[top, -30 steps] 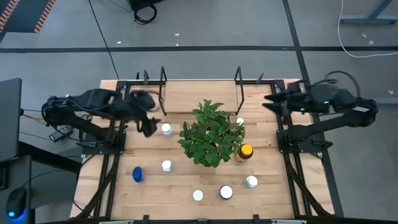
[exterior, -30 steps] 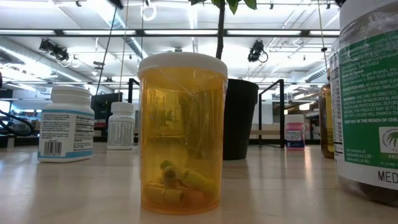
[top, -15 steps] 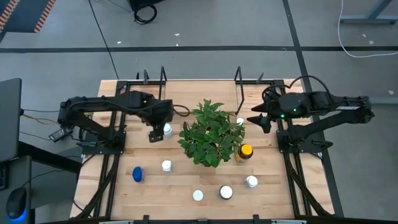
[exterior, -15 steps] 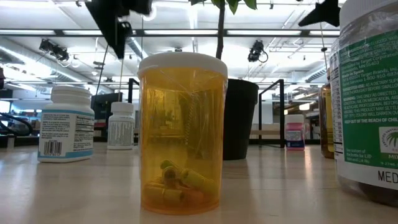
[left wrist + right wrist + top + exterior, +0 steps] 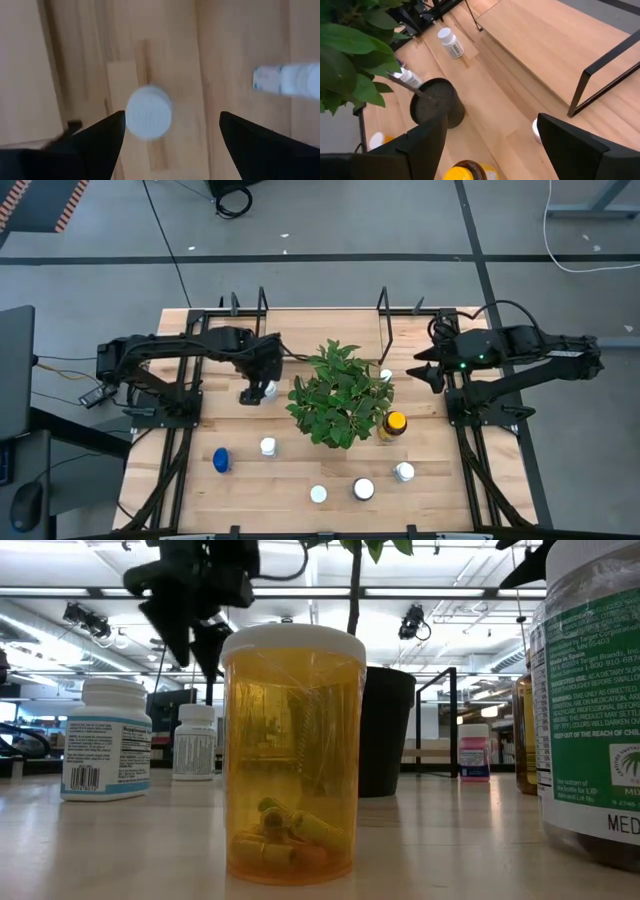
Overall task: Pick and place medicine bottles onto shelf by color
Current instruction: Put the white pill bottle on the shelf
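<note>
My left gripper point(image 5: 256, 387) is open and hovers above a white-capped bottle point(image 5: 148, 111) that stands on the table left of the plant. That bottle also shows in the high view point(image 5: 268, 388). In the left wrist view the cap lies between the two fingers, closer to one, and apart from both. In the low view the gripper point(image 5: 192, 615) hangs over the bottle point(image 5: 195, 740). My right gripper point(image 5: 425, 372) is open and empty, right of the plant, near a white bottle point(image 5: 386, 376). The black wire shelf point(image 5: 320, 310) stands at the far edge.
The leafy plant point(image 5: 340, 395) in a black pot point(image 5: 435, 102) fills the table's middle. An amber bottle with a yellow cap point(image 5: 395, 423), a blue bottle point(image 5: 221, 460) and several white bottles point(image 5: 363, 489) stand toward the near edge. Another amber bottle point(image 5: 293, 750) stands right in front of the low camera.
My left gripper has gone toward the table's right edge and down, and is now over the white-capped bottle left of the plant. My right gripper has gone down and turned a little, staying right of the plant. No bottle has moved.
</note>
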Robot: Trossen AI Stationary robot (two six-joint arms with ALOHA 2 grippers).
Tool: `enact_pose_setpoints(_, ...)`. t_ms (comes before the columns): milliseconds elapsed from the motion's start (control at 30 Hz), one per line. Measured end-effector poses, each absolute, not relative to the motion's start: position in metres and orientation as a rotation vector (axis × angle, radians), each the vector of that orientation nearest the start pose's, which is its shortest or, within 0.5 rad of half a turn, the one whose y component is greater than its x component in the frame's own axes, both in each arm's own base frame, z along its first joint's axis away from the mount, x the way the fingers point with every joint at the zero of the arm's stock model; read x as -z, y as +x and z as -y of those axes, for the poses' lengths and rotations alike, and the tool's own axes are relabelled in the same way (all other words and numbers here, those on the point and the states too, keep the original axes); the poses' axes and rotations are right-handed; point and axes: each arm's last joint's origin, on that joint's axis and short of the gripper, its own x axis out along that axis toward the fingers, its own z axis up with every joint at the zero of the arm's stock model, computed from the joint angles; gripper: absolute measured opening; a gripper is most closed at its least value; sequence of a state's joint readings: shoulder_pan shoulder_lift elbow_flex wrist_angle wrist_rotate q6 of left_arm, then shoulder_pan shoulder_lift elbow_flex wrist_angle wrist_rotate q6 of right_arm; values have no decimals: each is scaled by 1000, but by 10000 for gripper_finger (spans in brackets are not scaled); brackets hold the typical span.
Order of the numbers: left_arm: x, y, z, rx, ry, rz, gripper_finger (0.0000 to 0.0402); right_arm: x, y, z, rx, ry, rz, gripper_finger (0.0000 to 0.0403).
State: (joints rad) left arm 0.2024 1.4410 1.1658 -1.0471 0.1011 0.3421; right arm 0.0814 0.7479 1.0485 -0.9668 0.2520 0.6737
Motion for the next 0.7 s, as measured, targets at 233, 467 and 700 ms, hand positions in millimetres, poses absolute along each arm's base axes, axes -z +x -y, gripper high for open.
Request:
enact_pose_setpoints(233,-247,255,-51,187,188,-1314,343,-354,115,-2,373,535,-567,316)
enact_pose_setpoints(467,-229,251,-53,186,248,-1366,344,-354,115,-3,359,548,-574,316)
enact_pose_setpoints(700,-225,257,-54,171,264,-1315,343,-354,116,-3,360,608,-573,316)
